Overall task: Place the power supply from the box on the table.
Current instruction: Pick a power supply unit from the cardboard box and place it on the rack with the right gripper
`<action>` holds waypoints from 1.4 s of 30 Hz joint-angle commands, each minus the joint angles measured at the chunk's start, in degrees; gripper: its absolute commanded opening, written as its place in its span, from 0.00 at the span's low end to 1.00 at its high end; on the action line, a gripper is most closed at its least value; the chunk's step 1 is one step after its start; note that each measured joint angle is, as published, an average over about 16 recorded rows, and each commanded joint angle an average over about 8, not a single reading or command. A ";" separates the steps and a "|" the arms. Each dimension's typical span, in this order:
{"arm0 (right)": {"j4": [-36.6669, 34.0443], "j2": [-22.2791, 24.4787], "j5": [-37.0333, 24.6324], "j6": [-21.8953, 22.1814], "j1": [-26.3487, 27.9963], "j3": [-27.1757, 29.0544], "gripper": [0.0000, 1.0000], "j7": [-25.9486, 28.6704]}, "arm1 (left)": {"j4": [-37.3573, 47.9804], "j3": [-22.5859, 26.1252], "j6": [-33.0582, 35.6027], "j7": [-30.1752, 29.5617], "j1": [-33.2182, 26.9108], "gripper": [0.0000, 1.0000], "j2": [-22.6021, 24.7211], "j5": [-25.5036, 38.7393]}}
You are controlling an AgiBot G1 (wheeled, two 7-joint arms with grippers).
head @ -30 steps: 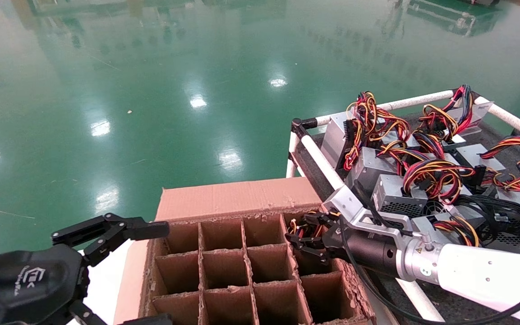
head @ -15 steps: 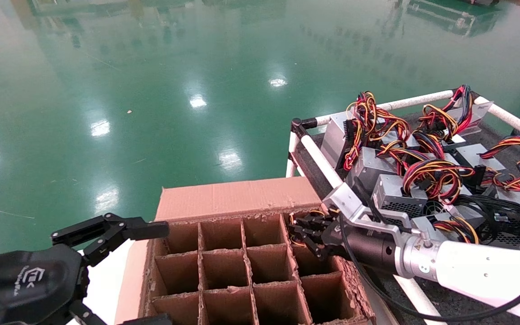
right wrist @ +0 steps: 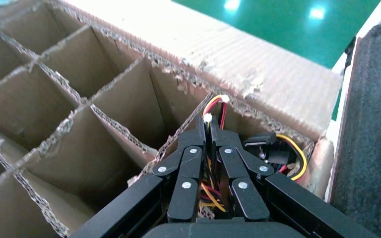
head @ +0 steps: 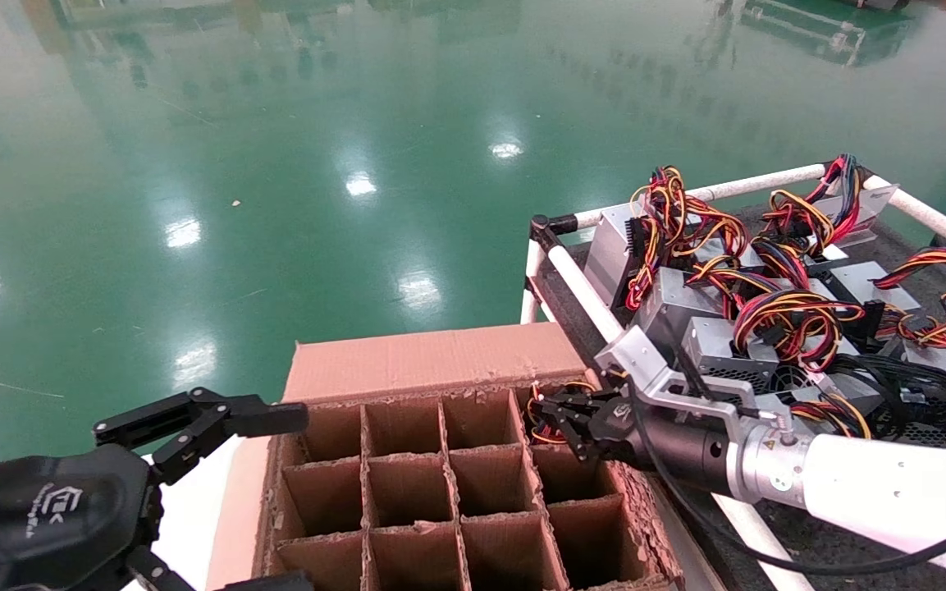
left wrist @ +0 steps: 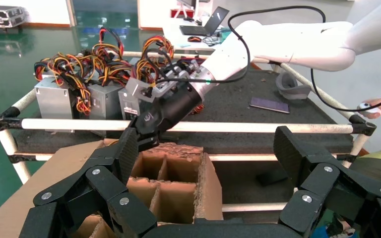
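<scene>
The box (head: 431, 361) is a brown carton with a grid of ragged cells. In its far right corner cell lies the power supply, of which only the red, yellow and orange wires (right wrist: 216, 105) and a black connector (right wrist: 270, 148) show; the metal block is hidden. My right gripper (head: 552, 414) reaches into that cell and is shut on the wire bundle (right wrist: 207, 131). My left gripper (head: 296, 497) hangs open at the box's left side, fingers spread wide (left wrist: 206, 148). The table (head: 583, 291), dark grey with white pipe rails, stands right of the box.
Several other power supplies with wire bundles (head: 710, 304) crowd the table's far half. A flat purple item (left wrist: 269, 104) and a grey ring-shaped part (left wrist: 290, 89) lie on its nearer surface (left wrist: 238, 101). The other box cells look empty. Green floor lies beyond.
The right gripper's fingers have drawn together on the wires in the corner cell, and its wrist has shifted slightly. The left arm has not moved.
</scene>
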 commanded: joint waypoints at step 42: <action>-15.83 20.59 27.82 -25.91 28.18 17.55 0.00 13.86 | 0.00 0.00 0.00 0.00 0.00 1.00 0.00 0.00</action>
